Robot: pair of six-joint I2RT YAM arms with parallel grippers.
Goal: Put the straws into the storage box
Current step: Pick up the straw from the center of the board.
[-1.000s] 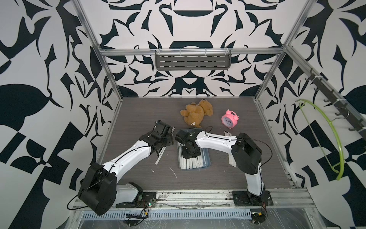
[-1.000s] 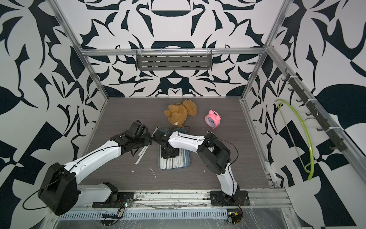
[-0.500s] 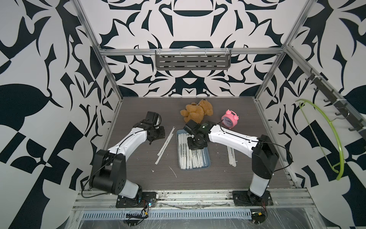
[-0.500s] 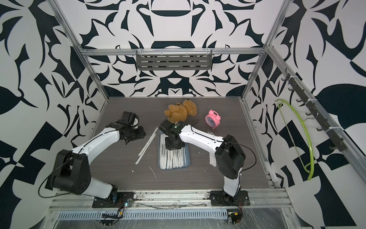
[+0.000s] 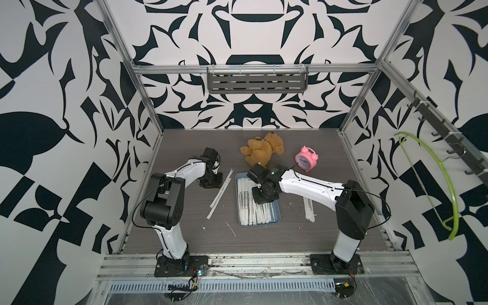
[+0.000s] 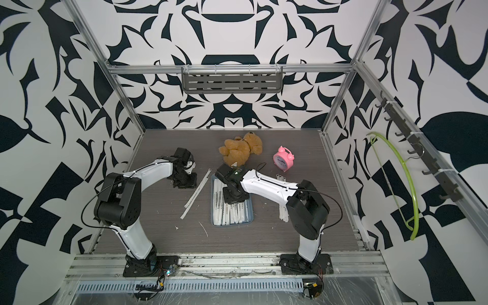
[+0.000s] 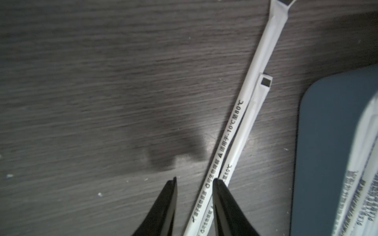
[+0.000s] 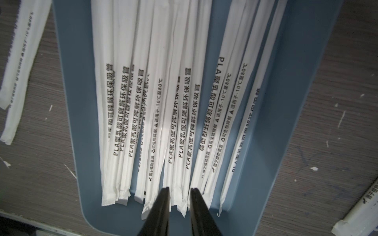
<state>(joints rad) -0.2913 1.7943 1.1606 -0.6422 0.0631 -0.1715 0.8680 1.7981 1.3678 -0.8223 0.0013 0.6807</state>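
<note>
Grey table [image 5: 303, 237]: storage box [image 5: 276, 211], straws [image 5: 220, 193], bear [image 5: 261, 151], clock [image 5: 306, 161]

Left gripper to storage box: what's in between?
Two loose straws lie slantwise on the table between the left gripper and the storage box, outside its rim. Both top views show it; the left wrist view shows them at the fingertips.

Lab test cell: patterned walls [image 5: 52, 79], aluminium framing [image 5: 253, 69].

Top views high, angled down — whole scene; wrist views close, both catching storage box [image 8: 296, 122].
</note>
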